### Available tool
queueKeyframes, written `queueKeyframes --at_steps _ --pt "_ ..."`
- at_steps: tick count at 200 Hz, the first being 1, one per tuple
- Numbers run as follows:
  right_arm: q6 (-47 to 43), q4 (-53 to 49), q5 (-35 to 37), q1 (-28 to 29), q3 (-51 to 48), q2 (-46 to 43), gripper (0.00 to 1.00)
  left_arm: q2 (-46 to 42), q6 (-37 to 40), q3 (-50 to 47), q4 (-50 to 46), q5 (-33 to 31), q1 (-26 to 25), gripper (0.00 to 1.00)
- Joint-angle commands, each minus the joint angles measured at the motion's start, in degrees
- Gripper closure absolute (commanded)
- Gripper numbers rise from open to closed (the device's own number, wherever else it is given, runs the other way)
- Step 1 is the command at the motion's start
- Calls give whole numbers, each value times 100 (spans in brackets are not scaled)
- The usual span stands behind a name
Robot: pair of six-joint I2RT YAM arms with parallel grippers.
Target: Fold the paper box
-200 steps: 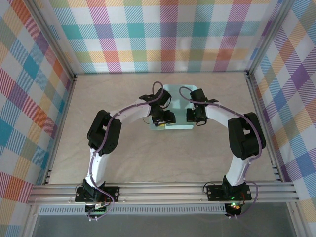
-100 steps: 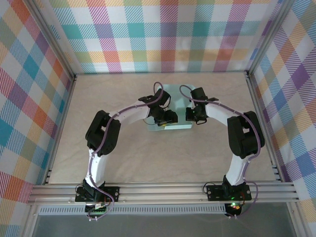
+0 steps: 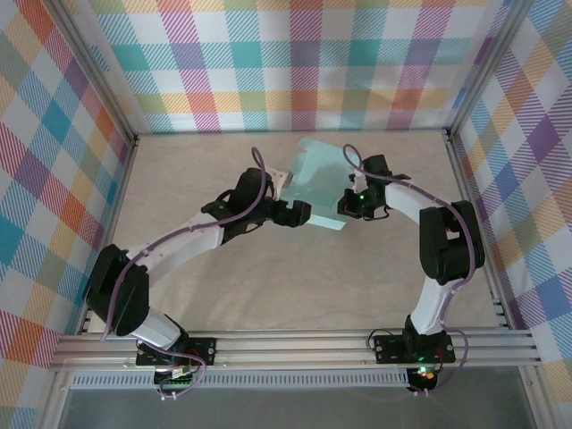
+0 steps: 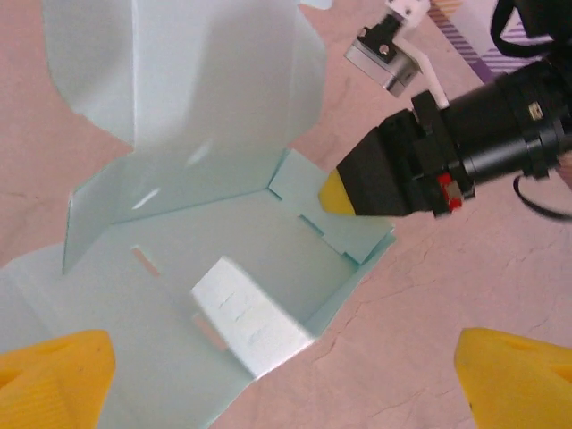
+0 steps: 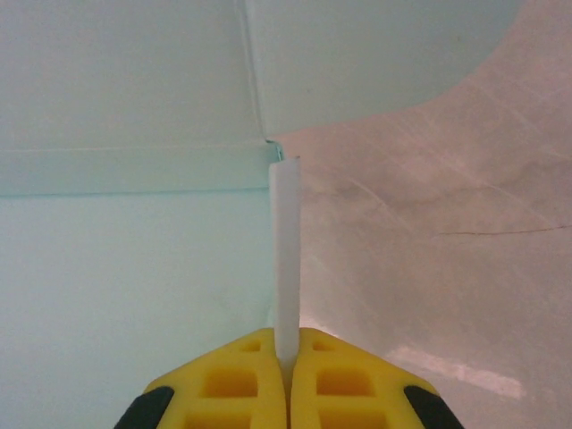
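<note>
The paper box (image 3: pixel 322 179) lay half-formed on the table (image 3: pixel 268 277), toward the far middle, with one wall raised. It looked like thin, light card, easily creased or dragged and stiff only along its scores, so it was best taken by a flap edge near a crease. The right gripper (image 5: pixel 288 357) was clamped on an upright side flap (image 5: pixel 286 250). The left gripper (image 4: pixel 286 384) hovered over the near panel, jaws wide apart and holding nothing.

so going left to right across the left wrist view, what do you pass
one yellow fingertip of the open left gripper → paper box → right gripper, shut on a flap at the box's edge → the left gripper's other fingertip
</note>
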Motion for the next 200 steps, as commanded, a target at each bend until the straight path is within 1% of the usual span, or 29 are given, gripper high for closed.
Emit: queueKeyframes --at_steps 1,11,23,36,47,50,61,63,65,72,75,79,85,118,139,153,190,200 --pt "208 135 -944 -79 -4 -204 100 -229 1350 -215 496 277 -37 9" --pt "207 140 -1035 -82 -13 -211 100 -303 1766 -299 524 555 -47 9" --pt "196 128 -1105 -98 -23 -237 100 -385 2299 -414 530 722 -80 8" --pt "164 104 -1135 -102 -38 -255 100 -458 2838 -540 530 825 -107 7" --pt "141 79 -1168 -101 -58 -270 100 -504 3192 -604 488 842 -133 9" --pt "138 78 -1172 -98 -59 -271 100 -511 3283 -615 469 841 -138 13" --pt "111 51 -1195 -102 -67 -272 100 -548 3565 -651 418 764 -188 16" --pt "110 45 -1198 -98 -67 -271 100 -554 3606 -665 416 741 -198 19" --pt "110 45 -1199 -98 -67 -273 100 -555 3663 -671 416 737 -202 24" --pt "109 44 -1215 -100 -76 -287 100 -564 3861 -708 399 683 -242 35" --pt "109 54 -1229 -99 -84 -293 100 -572 3941 -726 394 650 -258 41" --pt "104 66 -1237 -100 -85 -300 100 -581 4030 -750 385 600 -269 43" --pt "110 68 -1252 -96 -85 -307 100 -565 4125 -771 364 534 -289 43" --pt "119 87 -1347 -93 -76 -312 100 -497 4159 -806 471 196 -304 43" --pt "94 87 -1399 -97 -82 -305 100 -535 4069 -921 819 -28 -309 43" --pt "67 92 -1418 -98 -110 -321 100 -603 4026 -1027 1071 -153 -308 41" --pt "45 117 -1476 -89 -221 -341 100 -628 3934 -1113 1409 -118 -305 39" --pt "49 114 -1480 -75 -226 -333 100 -613 3848 -1108 1488 -26 -307 39"
